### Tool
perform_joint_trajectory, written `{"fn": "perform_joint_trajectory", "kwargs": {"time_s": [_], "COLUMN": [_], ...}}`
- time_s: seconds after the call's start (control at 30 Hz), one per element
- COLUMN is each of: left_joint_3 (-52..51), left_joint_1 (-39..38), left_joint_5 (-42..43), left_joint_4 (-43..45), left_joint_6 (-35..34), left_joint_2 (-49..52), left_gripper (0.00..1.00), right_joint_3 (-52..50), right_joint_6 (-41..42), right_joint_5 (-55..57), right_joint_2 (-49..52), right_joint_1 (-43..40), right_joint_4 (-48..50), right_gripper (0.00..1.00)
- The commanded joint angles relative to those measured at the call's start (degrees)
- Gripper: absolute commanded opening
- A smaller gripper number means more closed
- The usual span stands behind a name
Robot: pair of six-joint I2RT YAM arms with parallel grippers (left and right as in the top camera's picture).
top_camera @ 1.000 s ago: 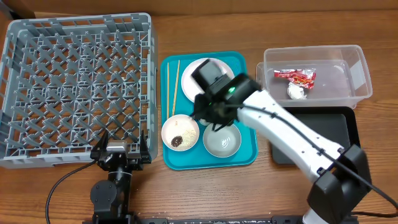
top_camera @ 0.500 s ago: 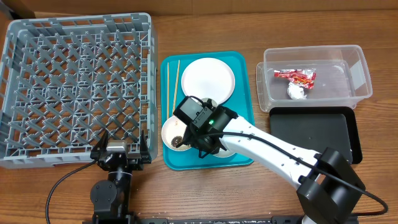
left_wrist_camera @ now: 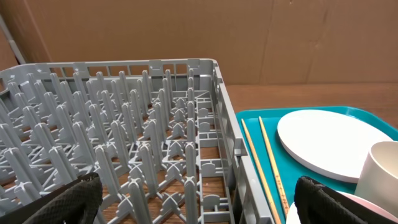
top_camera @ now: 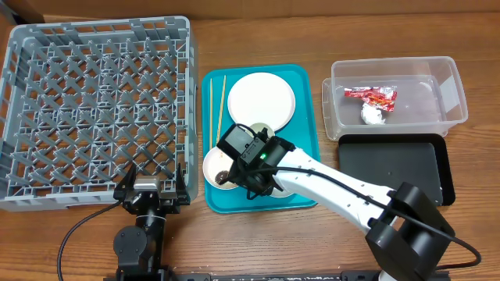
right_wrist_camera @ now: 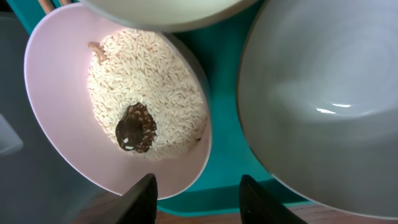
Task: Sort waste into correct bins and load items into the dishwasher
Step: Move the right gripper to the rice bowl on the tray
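Rice grains (right_wrist_camera: 163, 79) heap in smooth round bowl (right_wrist_camera: 51, 93).

Robot lab bench: wooden table (top_camera: 258, 39), cardboard backdrop (left_wrist_camera: 280, 37).

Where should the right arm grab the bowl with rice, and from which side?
Pinch the rice bowl by its thin rim, open front side, right pincer coming from above, one finger inside. The grey bowl and cup crowd its other sides; probably keep it level, the rice is loose.
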State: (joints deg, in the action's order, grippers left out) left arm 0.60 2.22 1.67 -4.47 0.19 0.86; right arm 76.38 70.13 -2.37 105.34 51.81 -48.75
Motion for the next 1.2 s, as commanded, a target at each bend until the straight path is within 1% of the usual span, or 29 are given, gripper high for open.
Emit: {"fn": "perform_joint_trajectory", "kwargs": {"time_s": [0.0, 0.13, 0.23, 0.3, 0.43, 0.57, 0.67, 0.73, 0.83, 0.9, 0.97, 1.17], "left_joint_3": [-0.3, -0.3, -0.3, -0.3, -0.3, -0.3, -0.3, -0.3, -0.3, -0.3, -0.3, -0.3], "left_joint_1": [-0.3, -0.3, -0.3, -0.3, -0.3, -0.3, -0.3, -0.3, -0.3, -0.3, -0.3, -0.3], "left_joint_5": [-0.3, -0.3, -0.3, -0.3, -0.3, -0.3, -0.3, -0.3, -0.3, -0.3, -0.3, -0.3], "left_joint_4": [0.0, 0.1, 0.0, 0.0, 0.0, 0.0, 0.1, 0.1, 0.0, 0.0, 0.1, 0.0], "left_joint_6": [1.1, 1.1, 1.1, 1.1, 1.1, 1.1, 1.1, 1.1, 1.1, 1.1, 1.1, 1.1], "left_joint_2": [-0.5, -0.5, -0.5, -0.5, -0.5, -0.5, -0.5, -0.5, -0.5, -0.5, -0.5, -0.5], "left_gripper": [1.0, 1.0, 1.0, 1.0, 1.0, 1.0, 1.0, 1.0, 1.0, 0.99, 1.0, 1.0], "right_joint_3": [-0.3, -0.2, -0.2, 0.1, 1.8, 6.2, 11.1, 16.9, 23.2, 25.5, 26.1, 26.1], "right_joint_6": [-0.6, -10.3, -16.7, -18.9, -19.3, -20.9, -22.3, -22.7, -22.5, -21.9, -19.5, -16.3], "right_joint_5": [0.1, 0.1, 0.6, 0.6, -0.1, -2.8, -4.4, -4.3, -3.7, -3.7, -3.7, -2.3], "right_joint_2": [0.5, 0.5, 0.5, 0.5, 0.6, 2.7, 5.9, 9.7, 14.3, 16.6, 18.2, 20.9], "right_joint_1": [0.6, 1.4, 1.2, 0.6, -0.9, -2.5, -2.9, -2.8, -2.8, -2.8, -2.4, -2.1], "right_joint_4": [1.1, 6.4, 11.2, 13.8, 15.5, 15.3, 13.1, 8.7, 2.6, 0.4, -0.2, -0.1], "right_gripper": [0.4, 0.39, 0.41, 0.43, 0.48, 0.51, 0.51, 0.52, 0.51, 0.47, 0.42, 0.42]}}
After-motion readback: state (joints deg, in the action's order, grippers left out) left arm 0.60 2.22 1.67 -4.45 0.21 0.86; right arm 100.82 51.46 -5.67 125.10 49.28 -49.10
